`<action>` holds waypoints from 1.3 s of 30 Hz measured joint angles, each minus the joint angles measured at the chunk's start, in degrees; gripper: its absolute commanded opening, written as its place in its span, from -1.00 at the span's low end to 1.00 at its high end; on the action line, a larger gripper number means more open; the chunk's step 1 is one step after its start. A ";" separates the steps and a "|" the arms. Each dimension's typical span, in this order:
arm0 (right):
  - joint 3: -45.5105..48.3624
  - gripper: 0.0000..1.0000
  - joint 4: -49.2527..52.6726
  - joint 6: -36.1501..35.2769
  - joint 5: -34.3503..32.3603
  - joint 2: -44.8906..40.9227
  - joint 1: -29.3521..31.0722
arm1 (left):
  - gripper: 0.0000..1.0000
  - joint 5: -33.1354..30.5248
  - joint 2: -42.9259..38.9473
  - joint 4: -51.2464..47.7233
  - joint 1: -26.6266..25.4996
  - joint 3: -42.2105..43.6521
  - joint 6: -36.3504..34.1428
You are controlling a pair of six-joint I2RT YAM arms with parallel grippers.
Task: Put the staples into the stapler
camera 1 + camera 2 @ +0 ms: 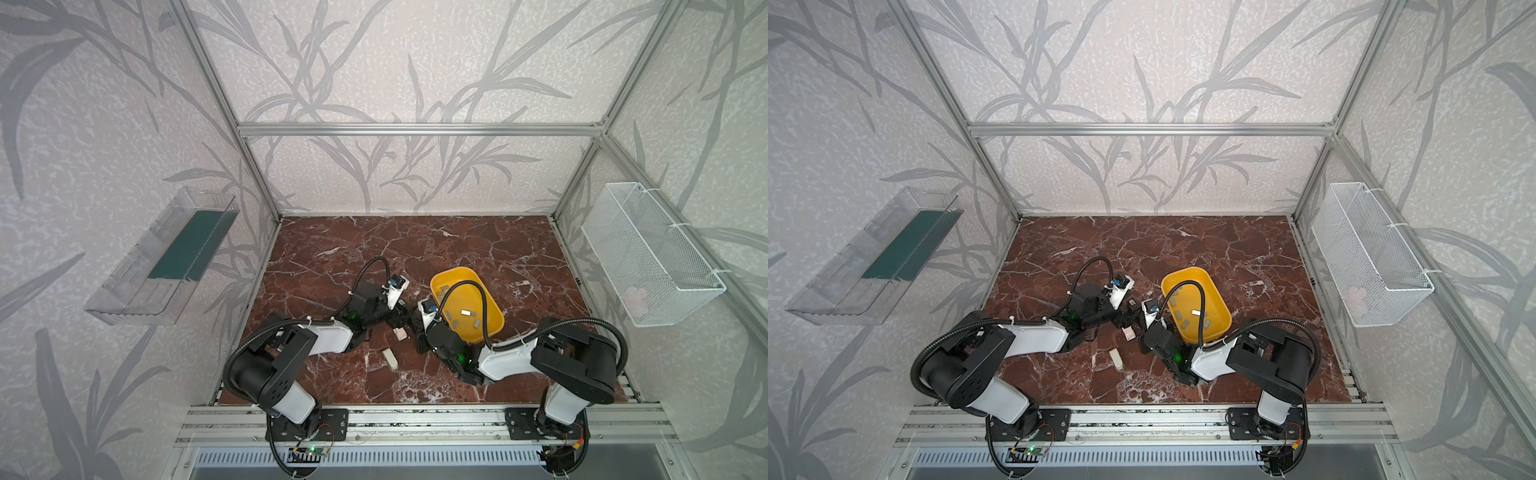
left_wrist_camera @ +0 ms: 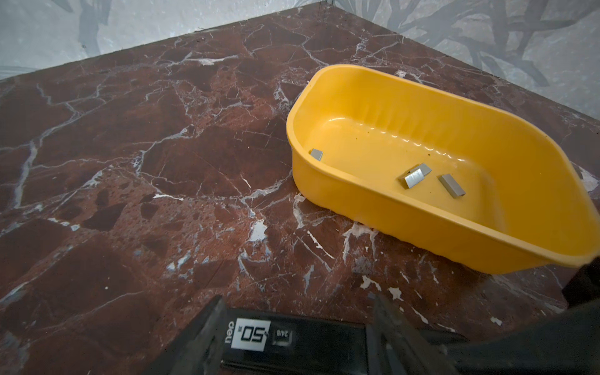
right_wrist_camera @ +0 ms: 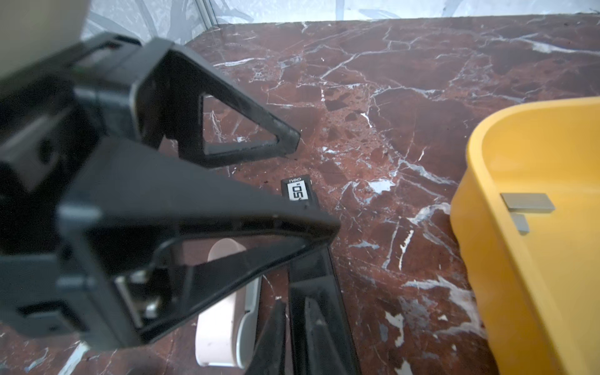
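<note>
A black stapler (image 2: pixel 292 337) with a white "50" label (image 3: pixel 298 191) lies on the marble between my two grippers; it also shows in a top view (image 1: pixel 1131 303). My left gripper (image 2: pixel 297 302) stands part open over its labelled end. My right gripper (image 3: pixel 287 302) is shut, its tips at the stapler's near end; whether it pinches anything is hidden. The staples (image 2: pixel 417 175), several short grey strips, lie in the yellow tray (image 2: pixel 373 201), seen in both top views (image 1: pixel 465 311) (image 1: pixel 1196 312) and the right wrist view (image 3: pixel 527 203).
A pink mini stapler (image 1: pixel 400 333) lies just below the grippers, seen close up (image 3: pixel 220 308). A beige mini stapler (image 1: pixel 390 358) lies nearer the front edge. A white wire basket (image 1: pixel 652 253) hangs on the right wall. A clear shelf (image 1: pixel 162 257) hangs on the left wall.
</note>
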State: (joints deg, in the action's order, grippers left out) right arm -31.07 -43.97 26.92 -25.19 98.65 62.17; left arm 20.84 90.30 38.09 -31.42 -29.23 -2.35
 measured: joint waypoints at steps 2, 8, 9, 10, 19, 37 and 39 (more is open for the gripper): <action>0.02 -0.72 -0.85 0.28 0.02 0.31 0.00 | 0.43 -0.02 0.22 -0.33 -0.02 -0.09 0.00; -0.81 -0.39 5.49 -0.28 0.17 -3.85 0.00 | 0.47 -1.09 -0.63 -1.95 -0.04 -0.33 -0.04; -1.05 -0.26 8.31 -0.74 0.11 -5.51 0.00 | 0.48 -1.51 -1.27 -2.80 -0.04 -0.50 -0.04; -1.81 -0.10 12.35 -1.27 -0.17 -7.96 0.00 | 0.51 -2.25 -2.58 -4.13 -0.04 -0.74 -0.07; -23.63 0.99 43.04 -9.66 -8.74 -28.09 -12.85 | 0.83 -23.85 -24.76 -7.30 3.50 2.40 -0.50; -2.86 0.98 21.07 -23.65 1.05 -7.93 -54.38 | 1.00 -37.20 -4.39 10.78 28.50 10.16 0.26; -1.42 0.98 15.61 -24.72 4.00 -8.74 -54.73 | 0.99 -34.18 -1.46 11.17 31.76 9.07 2.10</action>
State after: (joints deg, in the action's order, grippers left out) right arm -32.49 -28.36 2.20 -21.19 89.91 7.44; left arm -13.34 88.84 49.25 0.34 -20.16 -0.25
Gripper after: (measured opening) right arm 0.991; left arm 0.995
